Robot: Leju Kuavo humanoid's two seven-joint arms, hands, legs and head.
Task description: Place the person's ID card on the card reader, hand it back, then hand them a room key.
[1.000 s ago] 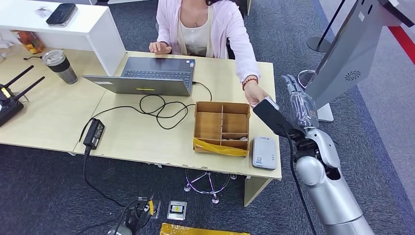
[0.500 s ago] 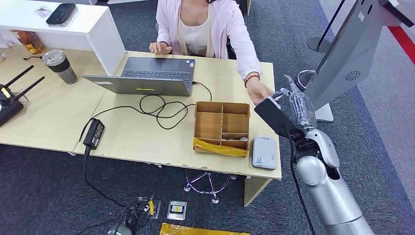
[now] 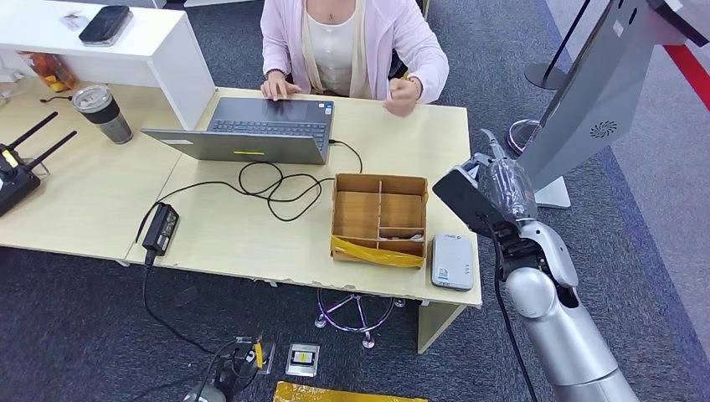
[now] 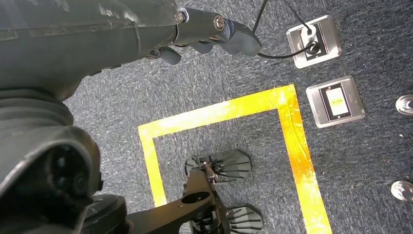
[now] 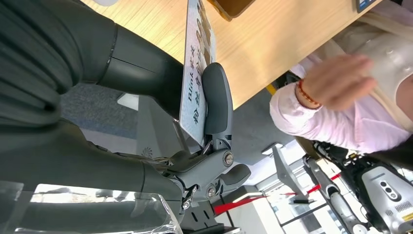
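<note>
My right hand (image 3: pixel 499 179) hovers just off the desk's right edge, level with the wooden compartment box (image 3: pixel 379 217). It pinches a pale printed ID card (image 5: pixel 197 68) between thumb (image 5: pixel 217 100) and fingers. The grey card reader (image 3: pixel 452 261) lies flat on the desk's near right corner, below and left of the hand. The person (image 3: pixel 352 38) sits behind the desk, with one hand (image 3: pixel 403 94) drawn up near their chest and the other on the laptop. My left hand (image 4: pixel 209 31) hangs over the carpet and holds nothing.
On the desk (image 3: pixel 226 239) are an open laptop (image 3: pixel 251 130), looped black cables (image 3: pixel 276 188), a power brick (image 3: pixel 161 228) and a cup (image 3: pixel 102 113). A grey kiosk stand (image 3: pixel 599 96) rises close to my right arm. A router (image 3: pixel 17 177) sits at far left.
The person's hand let go at my right hand and drew back to their chest. My right hand kept the card and barely shifted.
</note>
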